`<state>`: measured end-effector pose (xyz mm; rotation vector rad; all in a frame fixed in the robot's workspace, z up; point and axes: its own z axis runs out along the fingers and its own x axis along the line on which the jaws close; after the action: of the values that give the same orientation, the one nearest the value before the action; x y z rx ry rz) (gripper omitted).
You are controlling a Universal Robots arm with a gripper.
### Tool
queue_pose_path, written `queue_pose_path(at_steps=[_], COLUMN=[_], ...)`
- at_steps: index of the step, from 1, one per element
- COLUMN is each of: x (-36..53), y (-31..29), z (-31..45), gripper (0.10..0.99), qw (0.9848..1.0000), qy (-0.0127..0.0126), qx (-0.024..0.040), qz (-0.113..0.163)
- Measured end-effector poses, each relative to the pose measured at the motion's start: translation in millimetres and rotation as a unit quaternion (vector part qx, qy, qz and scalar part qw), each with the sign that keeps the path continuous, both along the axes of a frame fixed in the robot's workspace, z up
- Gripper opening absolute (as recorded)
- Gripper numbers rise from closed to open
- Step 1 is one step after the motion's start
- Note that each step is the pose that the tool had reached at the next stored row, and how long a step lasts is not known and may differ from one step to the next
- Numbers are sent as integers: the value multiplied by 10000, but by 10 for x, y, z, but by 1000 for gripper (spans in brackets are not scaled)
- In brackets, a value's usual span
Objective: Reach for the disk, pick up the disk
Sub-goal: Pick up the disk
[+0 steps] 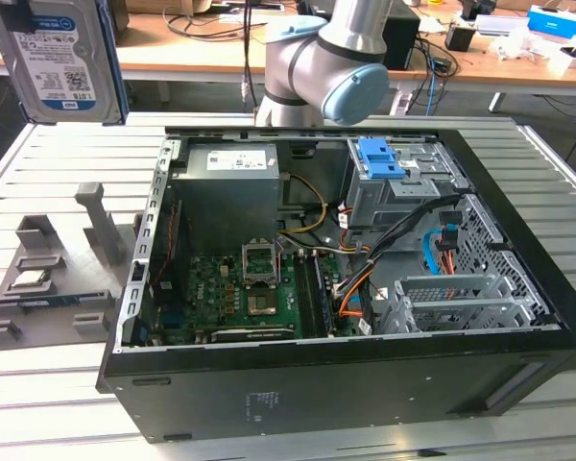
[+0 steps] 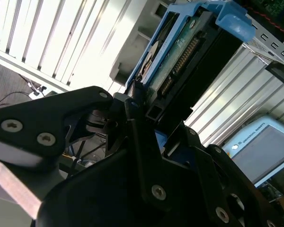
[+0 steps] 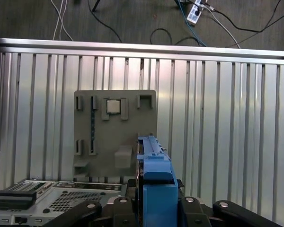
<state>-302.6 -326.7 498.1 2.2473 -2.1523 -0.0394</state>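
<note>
Clamping one end of the disk (image 2: 180, 52), the jaws are closed on its blue plastic bracket and the bare circuit-board face, as the second wrist view shows. In the first wrist view the bracket's blue edge (image 3: 154, 189) stands up between them. The hold looks narrow and partly on plastic, so I judge that the long free end could lever the drive, twisting it or sliding it out. The connector pins sit close to the jaws and could be bent if it shifts

Beyond the disk lies the grey fixture plate (image 3: 114, 127) with a small square chip (image 3: 113, 106) seated in it, just beside the open computer case (image 1: 365, 384). A dropped drive would probably strike that plate or the slatted bench (image 3: 217, 118) next to the case

In the exterior view the disk (image 1: 62, 58) hangs high, well apart from the case and off to the exterior view's left of it. Its face carries a white label with a blue band, barcodes and small print, which I leave unread. A white sticker (image 1: 242, 158) sits on the power supply inside the case. Farther off, a pendant's blue frame shows a line of print
</note>
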Motion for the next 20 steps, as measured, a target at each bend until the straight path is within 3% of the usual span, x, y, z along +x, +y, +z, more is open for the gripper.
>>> queue_pose_path(at_steps=[20], x=[675], y=[0], z=[-1], gripper=[369], qw=[10000], qy=[0], qx=[0], qz=[0])
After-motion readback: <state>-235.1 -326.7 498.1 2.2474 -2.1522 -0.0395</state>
